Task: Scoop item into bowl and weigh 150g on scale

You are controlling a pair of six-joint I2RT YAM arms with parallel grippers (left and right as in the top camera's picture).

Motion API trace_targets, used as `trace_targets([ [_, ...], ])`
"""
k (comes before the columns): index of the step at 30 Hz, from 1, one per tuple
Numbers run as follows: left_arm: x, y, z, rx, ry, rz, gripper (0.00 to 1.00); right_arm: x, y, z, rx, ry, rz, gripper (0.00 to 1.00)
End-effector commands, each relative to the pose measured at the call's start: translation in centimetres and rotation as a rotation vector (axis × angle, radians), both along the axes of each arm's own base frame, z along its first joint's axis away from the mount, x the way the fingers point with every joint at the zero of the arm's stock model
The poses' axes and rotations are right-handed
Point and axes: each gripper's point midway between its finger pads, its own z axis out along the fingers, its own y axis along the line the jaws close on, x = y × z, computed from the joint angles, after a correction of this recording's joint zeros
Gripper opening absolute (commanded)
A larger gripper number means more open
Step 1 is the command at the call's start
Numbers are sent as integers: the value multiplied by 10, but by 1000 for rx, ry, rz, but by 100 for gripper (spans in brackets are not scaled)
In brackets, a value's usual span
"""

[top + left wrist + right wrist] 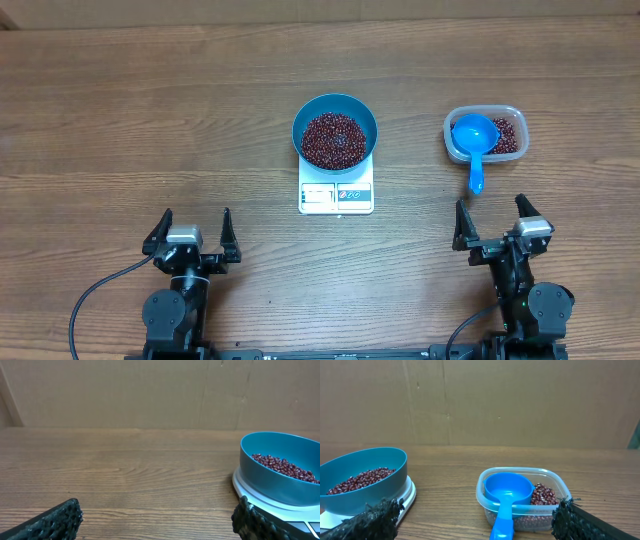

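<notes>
The blue bowl (335, 132) stands on the white scale (336, 195) at the table's middle, holding a heap of dark red-brown beans (333, 140). From the left wrist the bowl (280, 472) shows at the right, on the scale (250, 491). From the right wrist the bowl (362, 485) shows at the left. My left gripper (191, 232) stands open near the front left, nothing between its fingers. My right gripper (492, 222) is open at the front right, just short of the tub. Both grippers (157, 517) (475, 520) hold nothing.
A clear plastic tub (485, 134) with more beans stands right of the scale. A small blue scoop (474, 140) rests in it, handle hanging over the near rim toward my right gripper. A cardboard wall (520, 400) backs the table.
</notes>
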Motion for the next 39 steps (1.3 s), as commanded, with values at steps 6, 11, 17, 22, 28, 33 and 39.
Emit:
trace_targets([
  [6, 0, 1, 1, 20, -7, 0, 99, 0, 2, -2, -5, -2, 2, 100],
  [11, 0, 1, 1, 20, -7, 0, 99, -1, 15, -2, -5, -2, 58, 100],
  [17, 0, 1, 1, 20, -7, 0, 99, -2, 19, -2, -5, -2, 72, 100],
  [22, 0, 1, 1, 20, -7, 0, 100, -1, 19, -2, -5, -2, 71, 100],
  [28, 0, 1, 1, 20, -7, 0, 100, -1, 19, -3, -5, -2, 71, 100],
  [33, 0, 1, 1, 20, -7, 0, 100, -1, 19, -3, -5, -1, 71, 100],
  [39, 0, 1, 1, 20, -7, 0, 100, -1, 19, -3, -5, -1, 71, 100],
])
